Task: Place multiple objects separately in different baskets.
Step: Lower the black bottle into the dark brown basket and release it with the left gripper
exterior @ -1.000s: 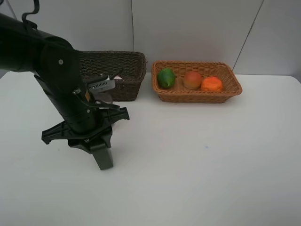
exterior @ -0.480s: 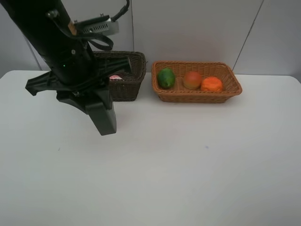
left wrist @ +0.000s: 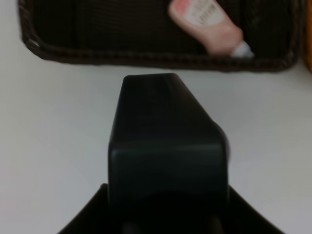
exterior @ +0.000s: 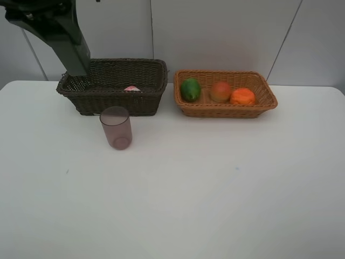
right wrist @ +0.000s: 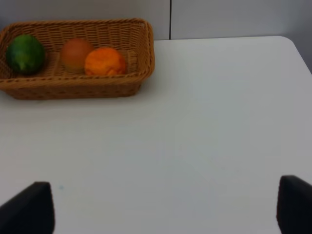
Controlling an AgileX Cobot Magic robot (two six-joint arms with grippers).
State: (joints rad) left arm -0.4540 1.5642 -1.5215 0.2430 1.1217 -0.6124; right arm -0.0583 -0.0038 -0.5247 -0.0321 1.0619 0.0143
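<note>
**Cup on the table, fruit in the tan basket, wide room in front**

You have a white table (exterior: 226, 194) bare across its whole near half; the two baskets sit side by side along the far edge, close to the wall, a narrow gap between them. The mauve cup (exterior: 116, 127) stands upright just in front of the dark basket (exterior: 113, 86), near its front wall but apart from it. In the tan basket (exterior: 225, 93) the lime (exterior: 190, 89), the peach-coloured fruit (exterior: 220, 91) and the orange (exterior: 242, 96) lie in a row.

The high camera shows only a sliver of pink in the dark basket; your left wrist camera shows it plainly as the pink bottle (left wrist: 208, 25) lying against the basket's front wall. The left gripper (exterior: 73, 46) hangs high over that basket's left end; a dark box in its hold fills its own view, so you cannot tell how far it is parted. The right gripper (right wrist: 165, 212) shows only in its wrist view, spread wide and holding nothing.
</note>
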